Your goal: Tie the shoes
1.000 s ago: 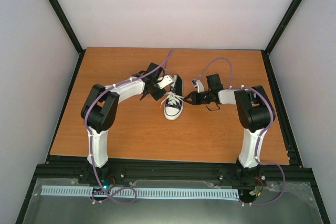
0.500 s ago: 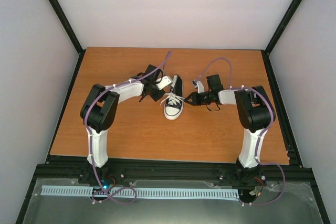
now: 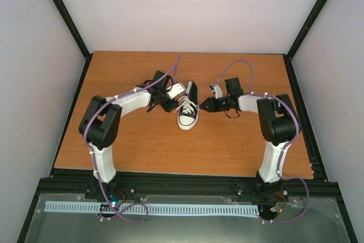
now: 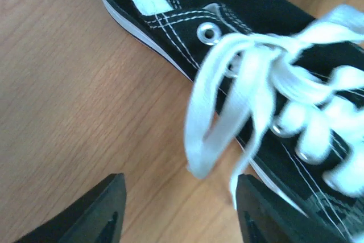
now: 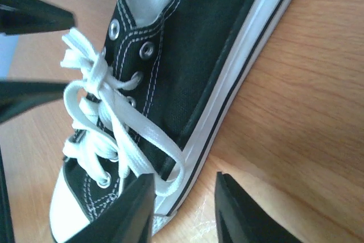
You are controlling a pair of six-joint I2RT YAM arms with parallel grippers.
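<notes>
Just between the released left hand (image 4: 179,197) and released right hand (image 5: 185,200) lies the sneaker (image 3: 187,114).

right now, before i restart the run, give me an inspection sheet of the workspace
surface: wooden table, no spills or marks seen
job's things: one black sneaker upright mid-table, toe toward the arm bases; white laces crossed in a knot near the top eyelets, with a loop drooping over each side
clutter: nothing seen
grippers: left tool open, left of the shoe, a lace loop hanging just ahead of its fingers; right tool open, at the sole on the other side, gripping nothing
cables: purple cables looped along both arms, off the shoe
surroundings: white walls, black frame, slotted white strip behind the bases
</notes>
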